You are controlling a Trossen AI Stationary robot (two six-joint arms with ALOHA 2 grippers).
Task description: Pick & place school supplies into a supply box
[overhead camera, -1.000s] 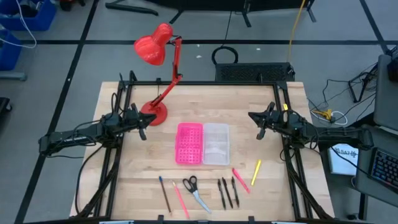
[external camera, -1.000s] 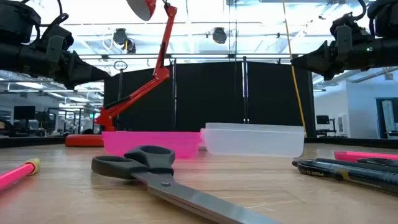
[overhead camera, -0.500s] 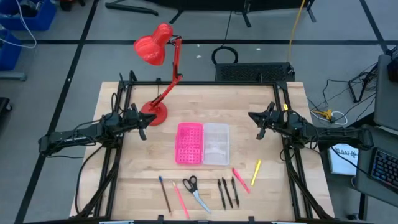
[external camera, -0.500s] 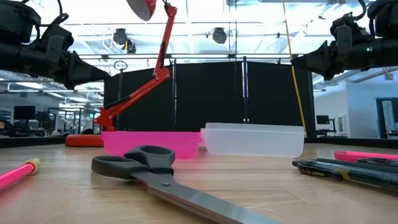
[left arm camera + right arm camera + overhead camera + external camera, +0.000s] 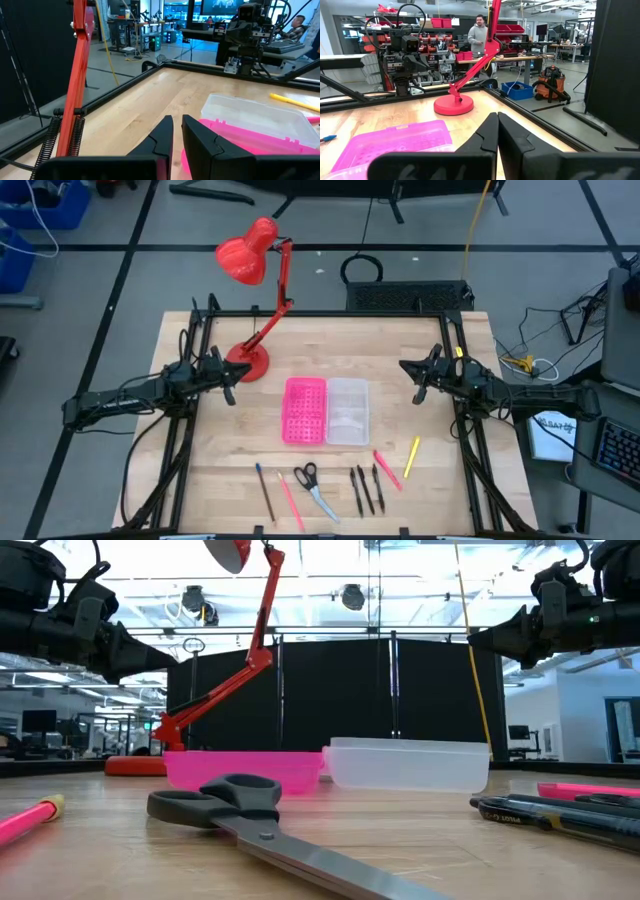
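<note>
The supply box (image 5: 326,411) lies open in the middle of the wooden surface (image 5: 330,345), its hot-pink gridded half on the side nearer the red desk lamp (image 5: 250,300) and its clear tray half joined to it on the other side.

The school supplies are spread in a row on the surface, in front of the box and apart from it: a dark pencil (image 5: 264,491), a pink pen (image 5: 290,500), the scissors (image 5: 314,488) with black handles, three black pens (image 5: 366,488), another pink pen (image 5: 387,468) and a yellow pencil (image 5: 412,457).

The left pincer (image 5: 229,383) hovers above the surface beside the lamp's base, well away from the box, its fingers a narrow slit apart and holding nothing. The right pincer (image 5: 413,381) hovers on the box's far side, fingers pressed together, empty.
</note>
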